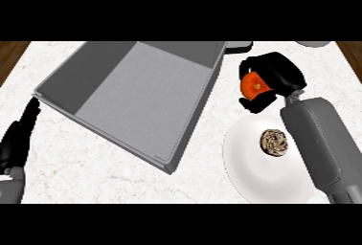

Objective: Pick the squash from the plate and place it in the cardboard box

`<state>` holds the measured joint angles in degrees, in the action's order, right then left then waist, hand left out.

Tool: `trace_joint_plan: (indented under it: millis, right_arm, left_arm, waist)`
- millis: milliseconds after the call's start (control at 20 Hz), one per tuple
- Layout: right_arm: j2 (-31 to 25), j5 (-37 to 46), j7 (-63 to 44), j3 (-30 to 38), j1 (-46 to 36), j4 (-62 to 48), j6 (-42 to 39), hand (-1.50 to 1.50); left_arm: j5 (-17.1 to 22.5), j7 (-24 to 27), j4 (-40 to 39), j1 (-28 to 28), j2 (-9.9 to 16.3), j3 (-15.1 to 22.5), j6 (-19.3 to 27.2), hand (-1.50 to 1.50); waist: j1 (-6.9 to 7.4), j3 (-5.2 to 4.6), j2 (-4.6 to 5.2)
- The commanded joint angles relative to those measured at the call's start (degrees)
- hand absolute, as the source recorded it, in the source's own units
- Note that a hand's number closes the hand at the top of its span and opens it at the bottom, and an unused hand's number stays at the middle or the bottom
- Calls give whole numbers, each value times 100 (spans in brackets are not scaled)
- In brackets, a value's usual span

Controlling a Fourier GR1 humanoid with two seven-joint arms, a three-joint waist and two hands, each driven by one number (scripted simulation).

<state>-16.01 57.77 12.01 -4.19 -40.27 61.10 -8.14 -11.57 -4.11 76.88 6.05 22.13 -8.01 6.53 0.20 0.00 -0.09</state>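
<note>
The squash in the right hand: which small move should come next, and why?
Probably carry it left, over the open box. The right hand is curled round the orange squash, beyond the white plate and just right of the box's wall, so the squash is not yet above the inside.

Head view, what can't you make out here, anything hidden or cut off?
- Squash: partly hidden by the right robot hand curled round it; shape unclear.
- Left robot hand: cut off by the left edge.
- Two objects at the top edge: cropped, unidentifiable.
- Small round brown item on the plate: too small to identify.
</note>
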Motion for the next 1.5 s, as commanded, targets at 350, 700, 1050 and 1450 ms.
trace_joint_plan:
  millis: [350,700,1050,1450]
  right_arm:
    - [482,-530,122,180,-885,781,-153,150]
    - [1418,-1065,-639,359,-1651,472,-542,150]
    - [1594,-2219,-1839,-343,-2678,-447,295,150]
    - [1600,-3425,-1716,-840,-3632,-2307,1202,150]
  left_arm:
    - [-116,202,-94,-66,-42,-67,-22,0]
    - [-28,282,-184,-30,-124,-156,-64,0]
    - [-172,79,-232,256,-66,-66,-159,0]
    - [-352,121,-9,187,-378,200,-17,0]
  waist:
    - [36,-2,12]
    - [62,-4,25]
    - [190,-4,34]
    - [402,-10,100]
